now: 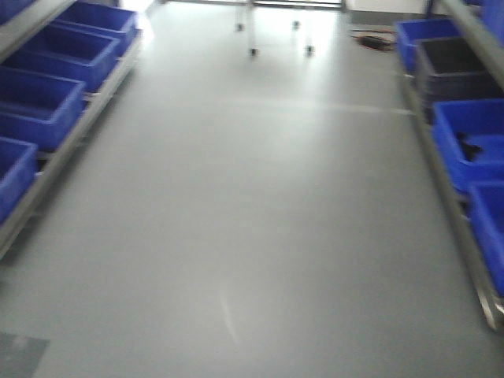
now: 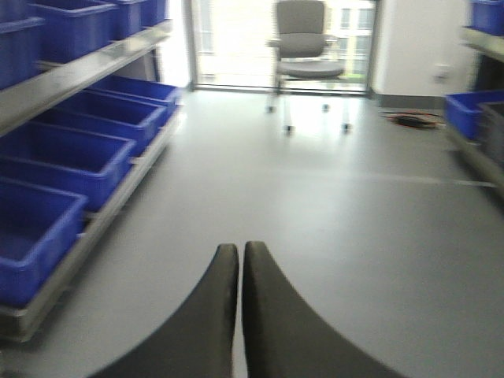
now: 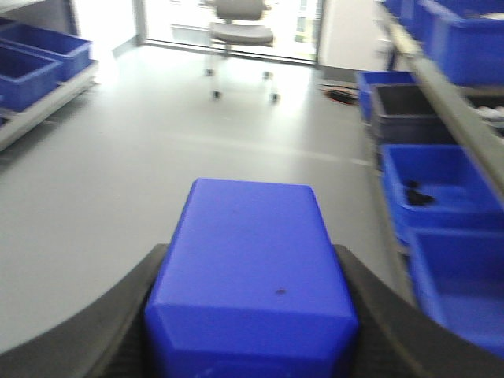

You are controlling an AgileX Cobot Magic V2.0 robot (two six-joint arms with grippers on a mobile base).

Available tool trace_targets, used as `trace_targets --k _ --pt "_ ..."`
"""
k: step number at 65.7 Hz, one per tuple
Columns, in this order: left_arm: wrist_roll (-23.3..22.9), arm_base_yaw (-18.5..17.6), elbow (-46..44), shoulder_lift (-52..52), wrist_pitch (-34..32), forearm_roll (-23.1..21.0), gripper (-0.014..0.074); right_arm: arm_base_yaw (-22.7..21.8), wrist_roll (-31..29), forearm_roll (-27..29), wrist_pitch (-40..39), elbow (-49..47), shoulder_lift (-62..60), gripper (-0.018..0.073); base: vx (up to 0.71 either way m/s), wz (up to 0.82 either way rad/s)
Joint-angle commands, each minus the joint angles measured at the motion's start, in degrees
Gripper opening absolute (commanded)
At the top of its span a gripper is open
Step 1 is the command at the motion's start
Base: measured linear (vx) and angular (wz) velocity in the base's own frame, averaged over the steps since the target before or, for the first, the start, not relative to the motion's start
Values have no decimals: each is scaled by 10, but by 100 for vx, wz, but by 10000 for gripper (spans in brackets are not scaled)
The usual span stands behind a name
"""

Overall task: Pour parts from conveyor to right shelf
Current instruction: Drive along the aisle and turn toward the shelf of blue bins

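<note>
**Blue block in R gripper, mid-aisle**

We saw the right gripper (image 3: pixel 250 256) clamped on a bright-blue plastic block with bevelled edges (image 3: pixel 249 276). One dark curved finger pressed each side of it. The block had a flat top with one small dark speck. It hung over the floor, well apart from the racks.

The left gripper (image 2: pixel 240 252) held nothing. Its two dark fingers were drawn together, with only a hairline gap between them.

All three views were blurry, so we couldn't make out lettering on any bin or rail.

The surface was a glossy pale-grey floor (image 1: pixel 252 220), bright w/ glare at the far end. It ran as an aisle between two racks.

- **Right side:** the steel-railed right shelf (image 3: pixel 445 98) carried large blue rectangular plastic bins (image 3: pixel 457 272). One dark-grey bin (image 3: pixel 405 106) sat among them. The blue bin just beside it held some small dark bits, too blurred to ID.
- **Left side:** a matching steel-railed left rack (image 2: pixel 87 71) had blue bins on two levels.

At the far end a grey office chair on castors (image 2: pixel 303 39) stood before bright glass doors (image 2: pixel 236 39). A red-and-black cable (image 2: pixel 409 120) lay on the floor near the wall.
</note>
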Motion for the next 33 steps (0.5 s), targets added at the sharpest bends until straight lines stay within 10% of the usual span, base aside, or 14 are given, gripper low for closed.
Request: trace_targets --k 1,33 --pt "-5 -3 -11 -6 -46 -5 -6 -2 -4 3 -46 -17 6 -5 43 92" --pt "-5 -3 -11 -6 -45 -5 -6 -2 -4 3 -46 -17 6 -5 37 100"
